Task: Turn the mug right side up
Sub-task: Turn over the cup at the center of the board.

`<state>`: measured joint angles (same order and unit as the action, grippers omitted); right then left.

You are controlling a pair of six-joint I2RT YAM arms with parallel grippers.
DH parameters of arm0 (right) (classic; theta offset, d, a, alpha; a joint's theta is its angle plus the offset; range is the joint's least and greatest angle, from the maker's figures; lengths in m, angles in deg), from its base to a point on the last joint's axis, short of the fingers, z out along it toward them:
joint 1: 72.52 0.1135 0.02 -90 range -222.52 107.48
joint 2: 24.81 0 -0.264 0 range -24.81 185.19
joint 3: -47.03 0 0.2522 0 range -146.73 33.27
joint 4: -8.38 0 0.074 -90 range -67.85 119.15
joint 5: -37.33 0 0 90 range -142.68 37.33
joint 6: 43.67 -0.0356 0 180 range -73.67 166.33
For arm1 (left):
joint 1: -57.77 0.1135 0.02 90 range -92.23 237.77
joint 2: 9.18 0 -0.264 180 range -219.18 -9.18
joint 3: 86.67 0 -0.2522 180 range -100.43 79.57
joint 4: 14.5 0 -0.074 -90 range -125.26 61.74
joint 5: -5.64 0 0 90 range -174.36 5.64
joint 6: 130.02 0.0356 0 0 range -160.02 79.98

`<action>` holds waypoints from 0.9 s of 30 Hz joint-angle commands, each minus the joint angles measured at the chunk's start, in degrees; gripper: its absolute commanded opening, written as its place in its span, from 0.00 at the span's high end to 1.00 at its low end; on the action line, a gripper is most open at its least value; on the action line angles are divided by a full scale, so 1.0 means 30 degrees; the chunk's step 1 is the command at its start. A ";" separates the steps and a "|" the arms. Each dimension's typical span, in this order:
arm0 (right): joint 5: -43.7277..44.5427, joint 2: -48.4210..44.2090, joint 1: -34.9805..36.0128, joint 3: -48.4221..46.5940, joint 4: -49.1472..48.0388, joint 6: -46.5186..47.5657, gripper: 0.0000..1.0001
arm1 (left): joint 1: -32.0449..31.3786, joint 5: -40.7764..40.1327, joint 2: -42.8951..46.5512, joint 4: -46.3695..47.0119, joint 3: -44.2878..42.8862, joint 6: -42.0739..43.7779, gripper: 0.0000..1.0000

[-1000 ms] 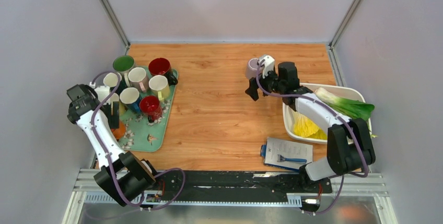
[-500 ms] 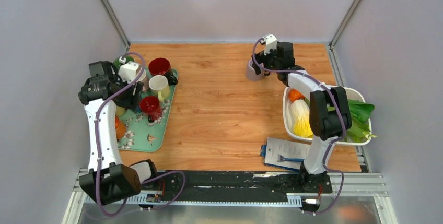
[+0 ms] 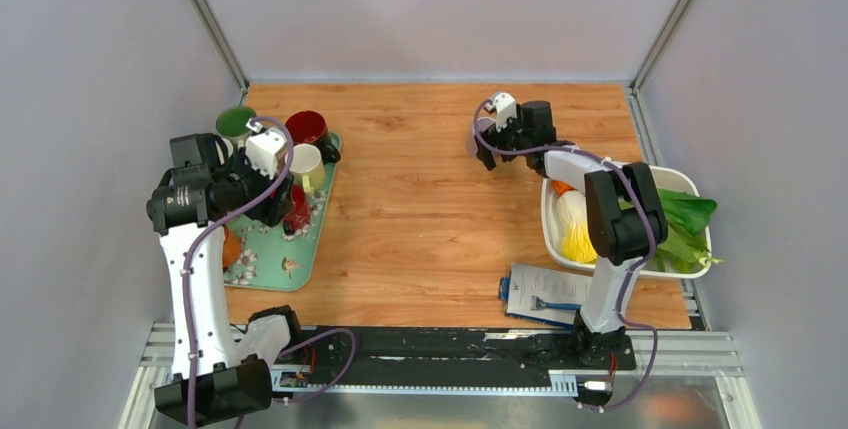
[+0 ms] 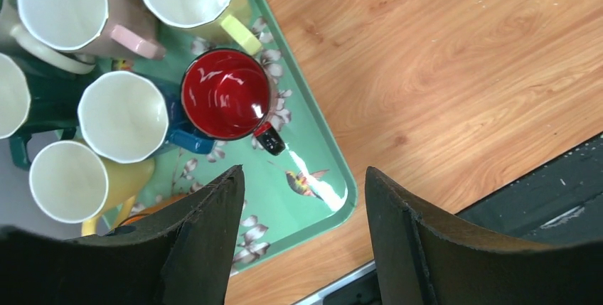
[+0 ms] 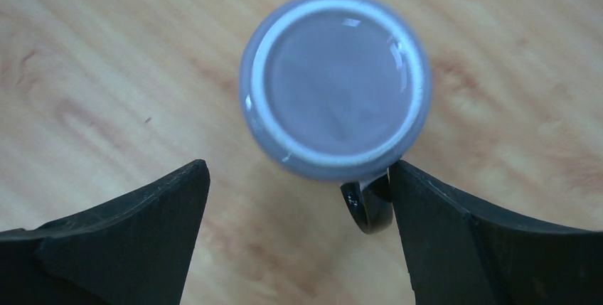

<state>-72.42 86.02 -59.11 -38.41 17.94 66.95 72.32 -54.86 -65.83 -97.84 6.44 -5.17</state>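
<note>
A wooden table (image 3: 420,209) with a warm orange-brown grain fills a booth of pale grey walls (image 3: 440,9) and metal corner posts (image 3: 205,14). On its left side lies a green flowered tray (image 3: 305,249), crowded with upright cups (image 4: 122,115). The left gripper (image 4: 304,171) hangs above the middle of the tray, its fingers apart and empty. Well to the right of the tray, on bare wood, stands the mug (image 5: 334,84): grey, bottom up, its black handle (image 5: 366,205) just beside one finger. The right gripper (image 5: 299,170) hovers over it, fingers spread wide on either side, gripping nothing. Farther right of the tray sits a white tub (image 3: 546,229) of vegetables.
</note>
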 commanded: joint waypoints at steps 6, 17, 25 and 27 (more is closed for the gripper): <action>0.1430 -0.4627 0.1378 0.3571 -0.0238 -0.5010 0.02 | -0.0294 0.2194 0.0252 0.0627 0.0674 -0.0795 0.31; 0.4431 -0.3773 0.1809 0.3715 0.0062 -0.7469 0.11 | -0.1373 0.2262 -0.0401 0.1382 0.0130 -0.2264 0.31; 0.3758 -0.2928 0.1807 0.3745 -0.0204 -0.7365 0.25 | -0.1456 0.2940 0.0011 0.1553 0.0112 -0.3038 0.32; 0.3745 -0.2752 0.1815 0.3920 -0.0280 -0.7367 0.26 | -0.1476 0.3289 0.0006 0.1666 0.0094 -0.3272 0.32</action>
<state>-61.52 76.81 -53.93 -27.22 19.29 46.12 68.32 -48.76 -66.92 -94.76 8.70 -12.42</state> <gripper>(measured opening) 0.752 0.684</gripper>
